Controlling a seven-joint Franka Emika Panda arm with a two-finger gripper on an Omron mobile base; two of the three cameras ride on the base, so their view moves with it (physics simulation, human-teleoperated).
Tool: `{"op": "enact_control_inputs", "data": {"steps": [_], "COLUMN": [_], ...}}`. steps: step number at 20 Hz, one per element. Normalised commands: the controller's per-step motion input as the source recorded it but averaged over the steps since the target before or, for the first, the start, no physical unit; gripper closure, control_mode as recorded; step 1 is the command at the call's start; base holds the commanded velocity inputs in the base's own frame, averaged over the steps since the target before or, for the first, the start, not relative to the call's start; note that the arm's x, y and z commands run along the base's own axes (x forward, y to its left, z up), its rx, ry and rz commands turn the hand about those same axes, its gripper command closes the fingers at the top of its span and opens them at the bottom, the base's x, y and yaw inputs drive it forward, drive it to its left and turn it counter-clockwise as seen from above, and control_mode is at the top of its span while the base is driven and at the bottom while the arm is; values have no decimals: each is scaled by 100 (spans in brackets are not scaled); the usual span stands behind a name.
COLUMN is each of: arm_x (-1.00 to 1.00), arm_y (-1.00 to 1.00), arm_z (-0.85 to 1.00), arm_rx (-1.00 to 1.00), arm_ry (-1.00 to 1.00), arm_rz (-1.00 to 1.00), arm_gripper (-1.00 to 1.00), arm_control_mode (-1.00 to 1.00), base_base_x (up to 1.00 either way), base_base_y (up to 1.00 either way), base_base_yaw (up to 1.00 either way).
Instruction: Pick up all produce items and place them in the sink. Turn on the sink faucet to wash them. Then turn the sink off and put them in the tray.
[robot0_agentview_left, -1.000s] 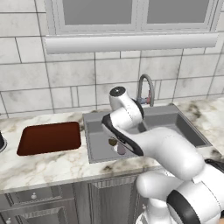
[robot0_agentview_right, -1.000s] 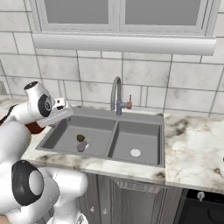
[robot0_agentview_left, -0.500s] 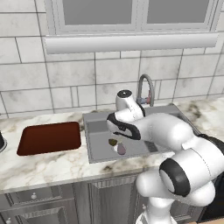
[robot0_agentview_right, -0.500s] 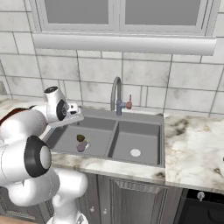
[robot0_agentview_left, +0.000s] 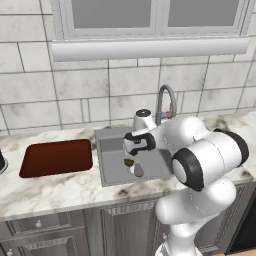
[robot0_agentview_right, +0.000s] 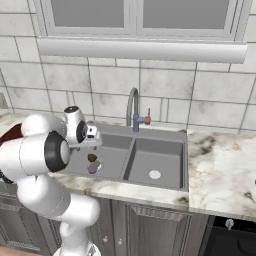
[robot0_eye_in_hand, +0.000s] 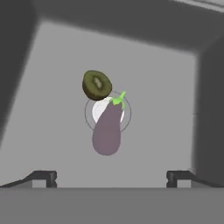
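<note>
Tray (robot0_agentview_left: 56, 157): I see it at the left of the left base view, a dark reddish-brown rectangle lying flat on the marble counter (robot0_agentview_left: 45, 192), just beside the sink's left edge. Nothing lies in it.
Sink (robot0_agentview_left: 112, 172): centre of the left base view; in the right base view its two grey basins sit mid-frame, side by side, with a pale drain (robot0_agentview_right: 154, 174) in the right-hand one.
Eggplant (robot0_eye_in_hand: 107, 130): in the hand view it lies just left of centre, purple, its green stem end pointing up-right, lying over the pale drain of the basin it is in. In the right base view it is the purple spot in the left-hand basin (robot0_agentview_right: 93, 167).
Olive-brown item (robot0_eye_in_hand: 96, 85): up and left of the eggplant's stem in the hand view, very close to it; I can't tell if they touch. It looks like a cut kiwi, green face up.
Gripper (robot0_eye_in_hand: 112, 177): my jaws stand wide apart, one dark tip at the lower left and one at the lower right of the hand view, holding nothing. It hangs over the basin with both produce items beneath it.
Faucet (robot0_agentview_right: 133, 107): behind the sink, centre of the right base view, arched spout, small reddish handle to its right.
</note>
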Motion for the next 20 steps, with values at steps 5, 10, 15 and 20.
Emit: {"op": "enact_control_inputs", "data": {"steps": [5,10,15,20], "arm_x": [22,10,4,0], "arm_y": [0,-2,-6,-5], "arm_z": [-38,-30,-34,-34], "arm_rx": [6,5,2,0], "arm_ry": [6,6,3,0], "arm_rz": [-25,-21,-18,-12], "arm_gripper": [-100,-100,-100,-100], "arm_control_mode": [-100,-100,-100,-100], "base_base_x": [0,0,0,0], "base_base_y": [0,0,0,0], "base_base_yaw": [0,0,0,0]}}
